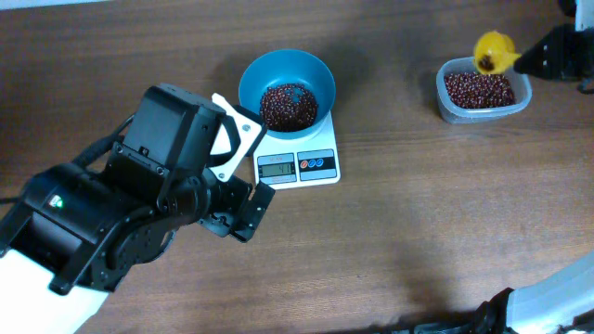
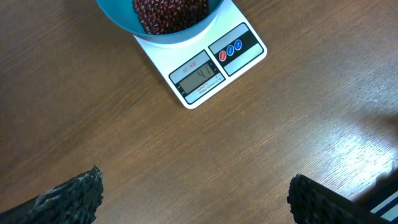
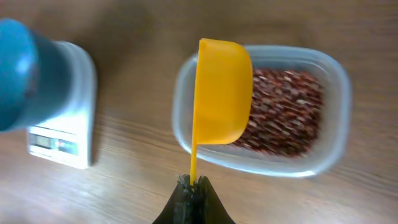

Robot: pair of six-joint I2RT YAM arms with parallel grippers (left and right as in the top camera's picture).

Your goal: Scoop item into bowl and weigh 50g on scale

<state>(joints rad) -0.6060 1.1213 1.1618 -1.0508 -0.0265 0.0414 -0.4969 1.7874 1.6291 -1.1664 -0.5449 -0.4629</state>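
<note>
The teal bowl [image 1: 288,70] stands on the white scale [image 1: 299,167] and holds a heap of reddish-brown beans [image 1: 287,105]. The scale's display [image 2: 198,76] reads 41. My left gripper [image 2: 196,202] hovers open over bare table in front of the scale, with nothing between its fingers. At the far right, my right gripper [image 3: 194,182] is shut on the thin handle of a yellow scoop [image 3: 222,90]. The scoop hangs over the left part of the clear tub [image 3: 336,130] of beans [image 3: 286,106]. What is inside the scoop is hidden.
The left arm's black body [image 1: 121,213] looms large over the left half of the table. The tub [image 1: 483,91] sits near the table's far right edge, about a bowl's width from the scale.
</note>
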